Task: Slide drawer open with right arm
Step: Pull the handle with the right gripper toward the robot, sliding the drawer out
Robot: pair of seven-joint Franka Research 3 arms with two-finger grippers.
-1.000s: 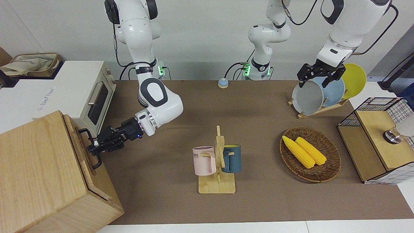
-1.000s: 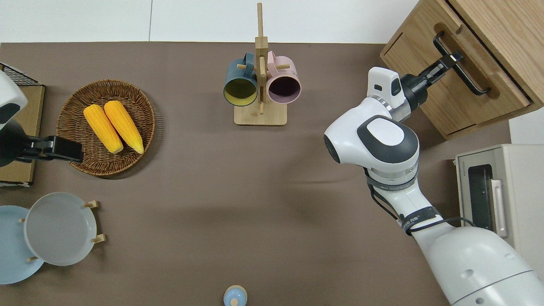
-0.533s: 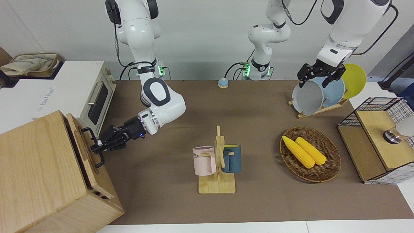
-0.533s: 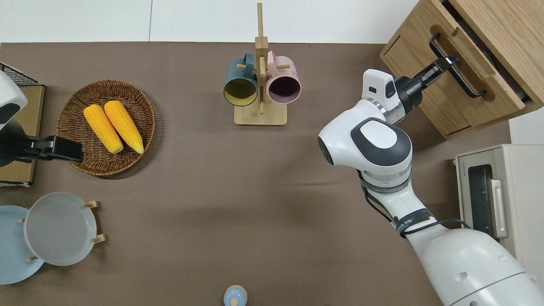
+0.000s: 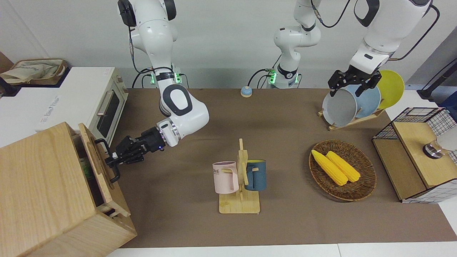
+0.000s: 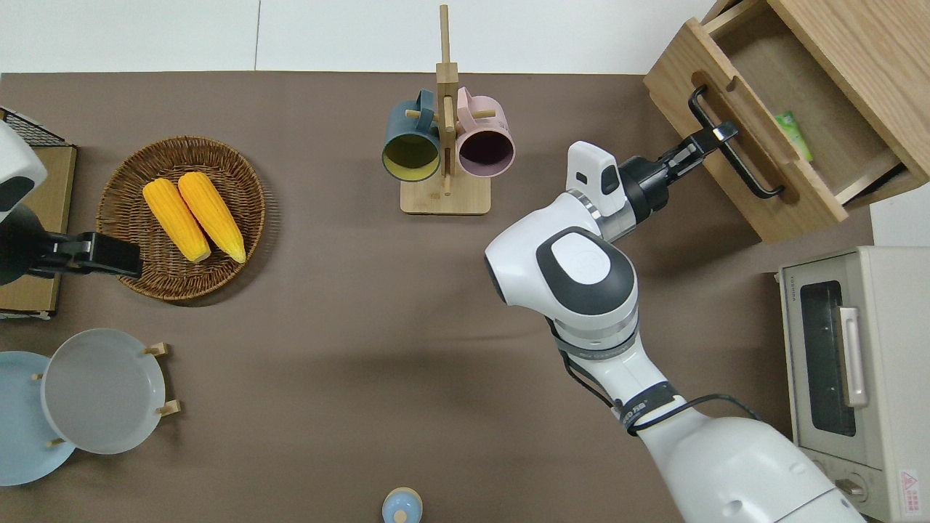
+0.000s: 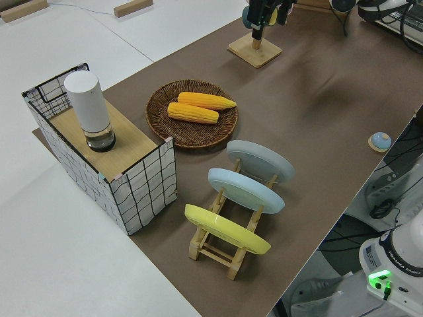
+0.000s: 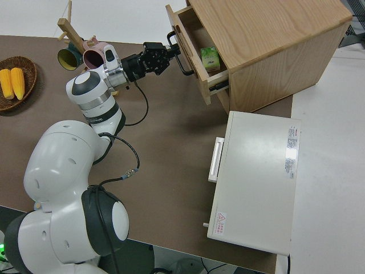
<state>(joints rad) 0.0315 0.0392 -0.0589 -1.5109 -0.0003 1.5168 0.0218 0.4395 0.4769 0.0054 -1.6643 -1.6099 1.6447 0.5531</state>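
Since a second ago the right gripper (image 6: 716, 134), clamped on the black handle (image 6: 734, 152), has drawn the drawer (image 6: 755, 131) well out of the cabinet (image 5: 43, 192), baring a small green packet (image 6: 792, 134) inside. That drawer looks light and stiff, likely gliding easily, and the handle's middle seems the sensible place to hold. Brown table (image 6: 327, 327) toward the mug rack (image 6: 445, 145) leaves room, the toaster oven (image 6: 850, 363) sits beside the cabinet nearer the robots, and the left arm is parked.
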